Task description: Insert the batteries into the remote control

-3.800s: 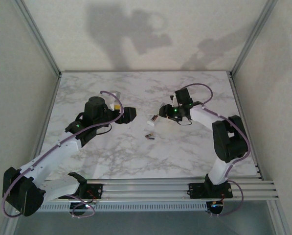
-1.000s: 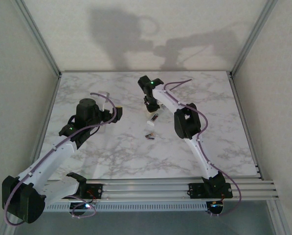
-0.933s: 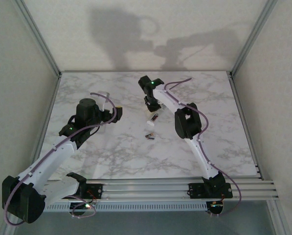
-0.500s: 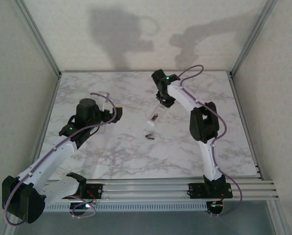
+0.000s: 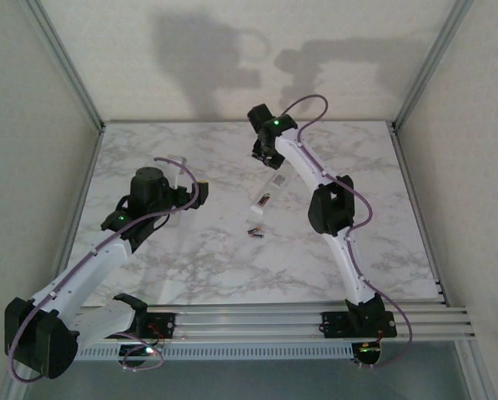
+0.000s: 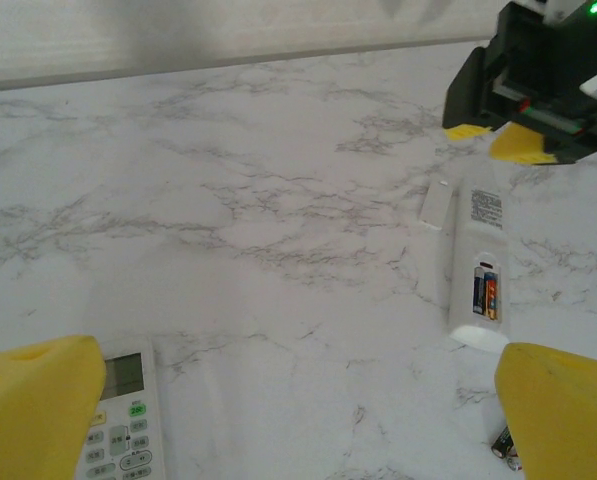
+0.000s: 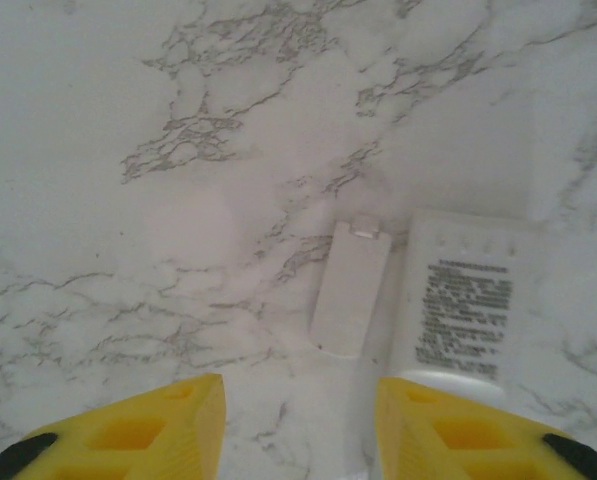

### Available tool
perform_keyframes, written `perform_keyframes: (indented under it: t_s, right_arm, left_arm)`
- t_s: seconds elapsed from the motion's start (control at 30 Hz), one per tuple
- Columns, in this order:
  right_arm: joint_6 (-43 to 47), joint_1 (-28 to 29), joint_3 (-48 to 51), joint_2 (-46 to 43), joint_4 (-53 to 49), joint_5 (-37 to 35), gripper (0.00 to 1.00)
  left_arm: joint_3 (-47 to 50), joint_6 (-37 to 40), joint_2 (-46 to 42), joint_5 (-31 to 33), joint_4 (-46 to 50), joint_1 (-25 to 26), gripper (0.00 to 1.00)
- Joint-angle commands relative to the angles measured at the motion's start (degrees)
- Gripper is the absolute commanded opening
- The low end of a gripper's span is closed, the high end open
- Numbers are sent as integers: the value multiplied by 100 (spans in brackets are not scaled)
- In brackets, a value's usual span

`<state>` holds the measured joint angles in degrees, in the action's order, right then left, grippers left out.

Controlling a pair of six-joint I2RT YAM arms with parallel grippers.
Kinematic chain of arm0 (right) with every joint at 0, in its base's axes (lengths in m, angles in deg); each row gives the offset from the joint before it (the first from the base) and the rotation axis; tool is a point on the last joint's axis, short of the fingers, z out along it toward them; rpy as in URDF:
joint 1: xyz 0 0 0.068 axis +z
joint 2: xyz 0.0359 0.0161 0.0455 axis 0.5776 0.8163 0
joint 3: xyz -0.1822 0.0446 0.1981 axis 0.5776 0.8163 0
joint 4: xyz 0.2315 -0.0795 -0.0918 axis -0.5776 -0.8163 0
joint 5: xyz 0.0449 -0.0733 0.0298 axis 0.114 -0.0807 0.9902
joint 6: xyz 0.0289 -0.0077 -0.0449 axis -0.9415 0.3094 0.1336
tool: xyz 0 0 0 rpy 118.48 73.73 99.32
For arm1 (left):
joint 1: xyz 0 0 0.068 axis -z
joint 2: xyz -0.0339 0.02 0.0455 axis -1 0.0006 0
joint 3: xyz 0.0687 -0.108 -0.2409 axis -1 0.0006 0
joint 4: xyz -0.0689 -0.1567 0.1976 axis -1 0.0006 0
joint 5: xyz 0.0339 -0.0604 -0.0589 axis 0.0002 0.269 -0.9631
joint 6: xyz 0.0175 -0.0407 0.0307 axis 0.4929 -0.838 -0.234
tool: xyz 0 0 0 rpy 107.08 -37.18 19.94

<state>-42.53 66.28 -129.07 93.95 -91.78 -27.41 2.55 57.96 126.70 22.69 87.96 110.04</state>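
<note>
We see the white remote control (image 6: 475, 250) lying back-up mid-table. Its battery compartment (image 6: 486, 292) is uncovered with two cells inside. The battery cover (image 7: 351, 288) lies just beside it. Two loose batteries rest on the table nearer the arms. The right gripper (image 7: 298, 430) hovers by the remote's far end, fingers parted, holding nothing. The left gripper (image 6: 298, 415) is spread wide and empty, near a second remote (image 6: 126, 420) lying face-up. The table (image 5: 190, 258) is white and marble-patterned, boxed by pale walls (image 5: 32, 125).
</note>
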Motion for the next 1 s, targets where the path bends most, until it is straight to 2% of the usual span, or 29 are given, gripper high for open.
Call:
perform_keyframes:
  t_s: [0.0, 0.47, 0.77, 0.97]
  right_arm:
    - [127, 33, -192, 326, -111, 121, 44]
    - [293, -1, -192, 912, 24, 351, 48]
    - [306, -75, -474, 1139, -592, 64, 56]
    - [244, -122, -538, 1269, -846, -113, 57]
  left_arm:
    - [42, 46, 57, -107, -145, -51, 99]
    - [55, 67, 60, -145, -135, -56, 100]
    - [49, 74, 77, -166, -143, -56, 100]
    - [40, 73, 77, -178, -139, -65, 99]
